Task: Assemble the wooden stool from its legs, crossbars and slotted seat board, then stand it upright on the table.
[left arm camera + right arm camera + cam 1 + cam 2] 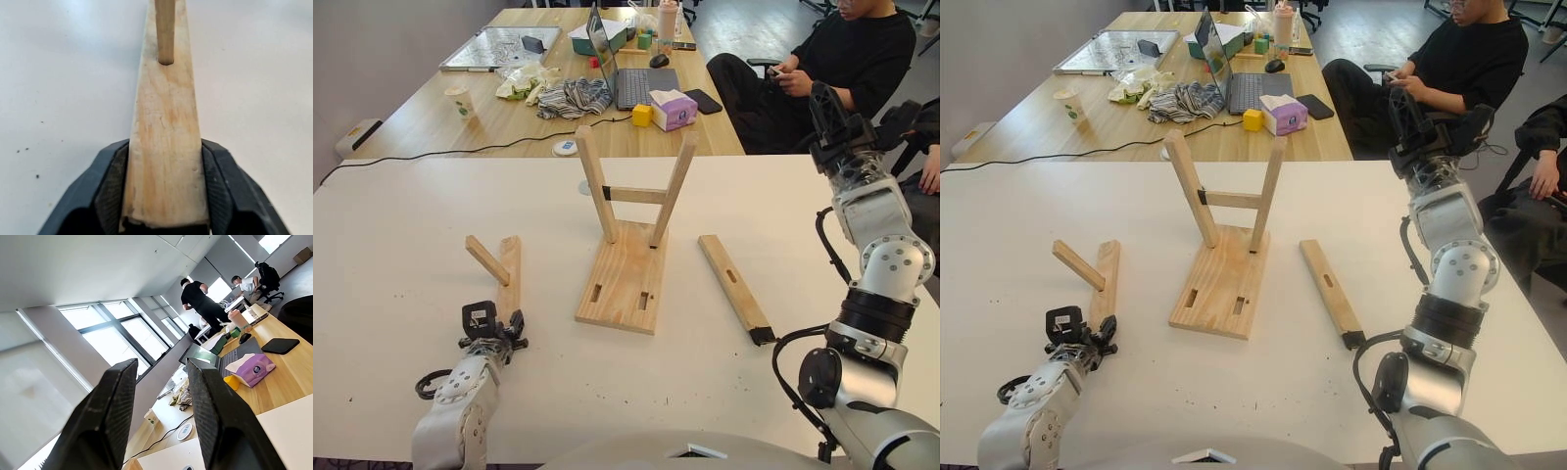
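So, on the left side of the white table (391, 294), the left gripper (496, 331) is found lying low on the surface, with its jaws pinched on the near end of a loose leg (511, 266). In the left wrist view the black fingers (111, 188) are pressed flat against both sides of the wood. A short crossbar (486, 259) is stuck into that leg and angled off toward the robot's left.

A bit farther out, mid-table, the slotted seat board (625, 279) is laid flat, and two empty slots (596, 292) can be seen at its near end. Off to the right, well apart from the board, another leg (734, 287) is laid flat too, with a slot cut in its face and a dark tip at its near end.

At the board's far end two legs (595, 184) are stood up in it, splayed slightly apart toward the top and joined by a second crossbar (636, 195). The right gripper (161, 364) is held up high at the table's far right, jaws partly open with nothing between them.

Farther back, a wooden desk (509, 132) is cluttered with a laptop (626, 69), a tissue box (673, 110) and a yellow block (642, 115).
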Robot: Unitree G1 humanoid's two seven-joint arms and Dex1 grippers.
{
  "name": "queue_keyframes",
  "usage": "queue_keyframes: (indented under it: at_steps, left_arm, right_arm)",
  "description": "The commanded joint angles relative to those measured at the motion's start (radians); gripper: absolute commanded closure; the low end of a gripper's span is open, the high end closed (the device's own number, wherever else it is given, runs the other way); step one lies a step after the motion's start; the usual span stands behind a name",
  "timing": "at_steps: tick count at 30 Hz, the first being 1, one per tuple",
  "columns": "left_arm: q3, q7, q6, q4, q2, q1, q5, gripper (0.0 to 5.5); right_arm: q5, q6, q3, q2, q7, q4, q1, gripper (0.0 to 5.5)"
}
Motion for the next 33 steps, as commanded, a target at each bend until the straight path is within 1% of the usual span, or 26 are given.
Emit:
queue_keyframes:
  at_steps: [1, 3, 4, 6, 8, 10, 11, 14, 16, 19, 33]
  left_arm:
    - [0.104, -0.076, -0.136, 0.01, 0.095, -0.23, -0.058, 3.49]
    - [0.181, -0.14, -0.137, 0.033, 0.196, -0.443, -0.156, 3.49]
    - [0.213, -0.17, -0.11, 0.058, 0.245, -0.551, -0.219, 3.49]
    - [0.273, -0.203, -0.029, 0.118, 0.302, -0.72, -0.366, 3.49]
    - [0.3, -0.213, 0.053, 0.171, 0.335, -0.847, -0.494, 3.49]
    - [0.306, -0.197, 0.119, 0.188, 0.339, -0.924, -0.605, 3.49]
    - [0.304, -0.176, 0.151, 0.184, 0.331, -0.952, -0.659, 3.49]
    - [0.288, -0.125, 0.209, 0.166, 0.319, -0.983, -0.763, 3.49]
    - [0.263, -0.099, 0.219, 0.149, 0.314, -0.976, -0.784, 3.49]
    - [0.25, -0.077, 0.218, 0.143, 0.321, -0.959, -0.797, 3.49]
    - [0.24, -0.041, 0.197, 0.133, 0.341, -0.938, -0.854, 3.49]
  right_arm:
    - [-0.01, -0.01, 0.001, -0.044, 0.052, -0.012, -0.049, 3.69]
    - [0.007, 0.0, 0.0, -0.067, 0.096, -0.009, -0.095, 3.69]
    - [0.01, 0.008, 0.008, -0.076, 0.124, -0.007, -0.115, 3.69]
    - [0.031, 0.025, 0.016, -0.074, 0.159, -0.006, -0.149, 3.69]
    - [0.051, 0.042, 0.037, -0.06, 0.186, -0.01, -0.183, 3.69]
    - [0.089, 0.075, 0.063, -0.039, 0.209, -0.04, -0.198, 3.47]
    - [0.129, 0.102, 0.074, -0.026, 0.208, -0.065, -0.201, 3.23]
    - [0.206, 0.165, 0.113, 0.0, 0.193, -0.095, -0.21, 2.78]
    - [0.215, 0.18, 0.149, 0.014, 0.181, -0.106, -0.211, 2.55]
    - [0.209, 0.181, 0.173, 0.025, 0.172, -0.116, -0.207, 2.54]
    - [0.24, 0.185, 0.185, 0.019, 0.155, -0.128, -0.201, 2.54]
